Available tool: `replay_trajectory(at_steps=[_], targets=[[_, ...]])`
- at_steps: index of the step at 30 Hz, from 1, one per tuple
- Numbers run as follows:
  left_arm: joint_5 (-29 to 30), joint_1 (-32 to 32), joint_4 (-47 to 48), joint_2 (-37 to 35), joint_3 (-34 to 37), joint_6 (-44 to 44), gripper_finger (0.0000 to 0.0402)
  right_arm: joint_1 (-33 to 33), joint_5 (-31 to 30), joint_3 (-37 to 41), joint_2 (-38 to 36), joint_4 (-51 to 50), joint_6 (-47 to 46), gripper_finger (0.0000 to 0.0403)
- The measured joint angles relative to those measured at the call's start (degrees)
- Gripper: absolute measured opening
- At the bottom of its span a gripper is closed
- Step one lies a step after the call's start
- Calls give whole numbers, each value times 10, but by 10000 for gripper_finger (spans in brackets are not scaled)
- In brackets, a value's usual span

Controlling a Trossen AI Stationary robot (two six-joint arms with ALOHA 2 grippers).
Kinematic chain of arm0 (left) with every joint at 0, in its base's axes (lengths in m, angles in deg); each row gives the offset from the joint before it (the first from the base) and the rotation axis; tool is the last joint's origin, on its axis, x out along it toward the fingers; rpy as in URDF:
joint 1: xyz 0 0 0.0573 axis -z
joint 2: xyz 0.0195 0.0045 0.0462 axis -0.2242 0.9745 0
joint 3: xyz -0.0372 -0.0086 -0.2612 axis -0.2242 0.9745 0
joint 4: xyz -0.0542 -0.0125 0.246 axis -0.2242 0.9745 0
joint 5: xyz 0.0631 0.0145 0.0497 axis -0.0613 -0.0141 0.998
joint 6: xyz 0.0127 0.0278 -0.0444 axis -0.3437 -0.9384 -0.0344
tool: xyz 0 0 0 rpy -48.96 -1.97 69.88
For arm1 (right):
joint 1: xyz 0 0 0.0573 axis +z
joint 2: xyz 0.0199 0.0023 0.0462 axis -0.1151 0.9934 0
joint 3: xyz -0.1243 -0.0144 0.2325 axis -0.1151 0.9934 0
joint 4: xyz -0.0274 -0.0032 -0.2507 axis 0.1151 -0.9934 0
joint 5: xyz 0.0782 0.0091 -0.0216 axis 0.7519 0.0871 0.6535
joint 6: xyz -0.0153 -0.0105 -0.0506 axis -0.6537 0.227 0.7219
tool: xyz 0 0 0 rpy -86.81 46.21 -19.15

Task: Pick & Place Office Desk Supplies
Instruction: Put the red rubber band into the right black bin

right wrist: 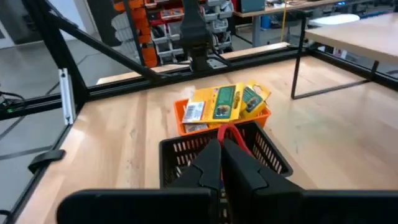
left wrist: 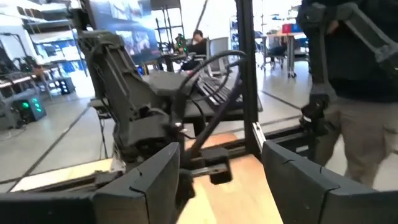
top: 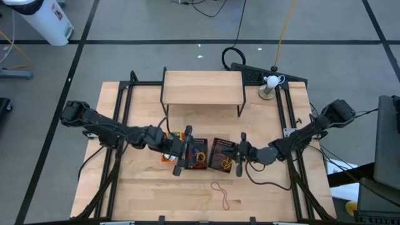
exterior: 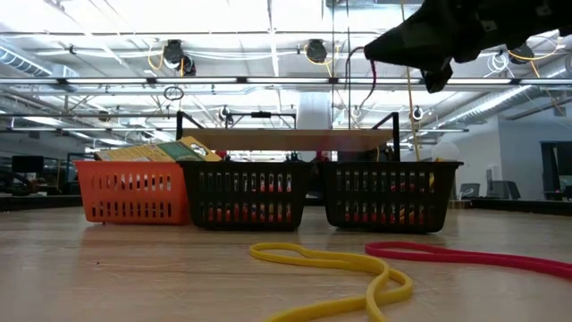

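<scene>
Packs (right wrist: 227,102) fill orange bin (right wrist: 186,121); 2 loops (top: 220,194) lie near it on worktop (top: 144,187); left gripper (top: 180,153) fingers released, right gripper (right wrist: 221,163) fingers grasping a red band (right wrist: 229,134).

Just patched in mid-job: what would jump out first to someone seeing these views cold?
Three mesh bins stand in a row mid-table: an orange bin heaped with yellow-and-green packs, then two black bins holding rubber bands. The right hand is shut on a red band above a black bin, while the left hand hangs open beside it. A yellow band and a red band lie loose on the table's near side.
</scene>
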State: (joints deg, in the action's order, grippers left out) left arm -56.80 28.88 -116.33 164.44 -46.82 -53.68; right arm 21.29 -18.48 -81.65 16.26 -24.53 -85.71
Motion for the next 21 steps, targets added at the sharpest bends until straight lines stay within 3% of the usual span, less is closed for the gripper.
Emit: replay_trajectory(at_steps=[21], targets=[[0,22,39,0,0,11,225,-5,31,0,1,-38,-80,1]])
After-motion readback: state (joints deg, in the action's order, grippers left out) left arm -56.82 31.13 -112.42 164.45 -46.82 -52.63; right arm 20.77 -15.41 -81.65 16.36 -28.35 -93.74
